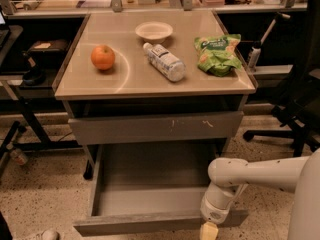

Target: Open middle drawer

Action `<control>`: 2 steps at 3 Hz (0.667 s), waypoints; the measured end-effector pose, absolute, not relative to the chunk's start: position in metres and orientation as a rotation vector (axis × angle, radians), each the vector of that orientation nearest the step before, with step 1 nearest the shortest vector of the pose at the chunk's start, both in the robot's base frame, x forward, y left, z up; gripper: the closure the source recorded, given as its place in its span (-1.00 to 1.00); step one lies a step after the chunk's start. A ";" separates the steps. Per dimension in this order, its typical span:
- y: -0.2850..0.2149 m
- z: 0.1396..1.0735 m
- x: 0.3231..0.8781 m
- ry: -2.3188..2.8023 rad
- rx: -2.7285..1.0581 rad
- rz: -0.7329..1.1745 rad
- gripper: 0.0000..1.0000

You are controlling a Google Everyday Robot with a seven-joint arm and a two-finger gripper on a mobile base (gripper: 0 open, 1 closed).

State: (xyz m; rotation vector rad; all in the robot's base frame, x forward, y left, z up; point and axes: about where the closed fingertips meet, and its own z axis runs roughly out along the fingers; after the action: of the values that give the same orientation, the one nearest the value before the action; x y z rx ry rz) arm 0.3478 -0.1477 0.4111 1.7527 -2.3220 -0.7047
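Observation:
The middle drawer (145, 226) is pulled far out of the cabinet toward the camera. Its plain grey front is at the bottom of the view and its shallow grey tray (150, 184) is exposed and holds nothing. Above it the taller grey front with white scratch marks (155, 128) stays closed under the tabletop. My gripper (209, 230) hangs from the white arm (250, 171) at the right end of the pulled-out front, at the bottom edge of the view. Its yellowish tip is partly cut off. No narrower third front shows.
On the beige tabletop (125, 84) lie an orange (102, 57), a white bowl (154, 31), a clear bottle on its side (165, 61) and a green snack bag (217, 54). A black office chair (300, 99) stands to the right. Black stand legs (25, 129) stand to the left.

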 end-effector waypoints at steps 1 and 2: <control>-0.151 0.410 0.337 -2.312 1.734 -0.720 -1.00; -0.151 0.412 0.336 -2.312 1.733 -0.720 -1.00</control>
State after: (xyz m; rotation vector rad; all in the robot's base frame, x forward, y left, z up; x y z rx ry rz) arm 0.3360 -0.1509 0.4118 1.7329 -2.3120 -0.7204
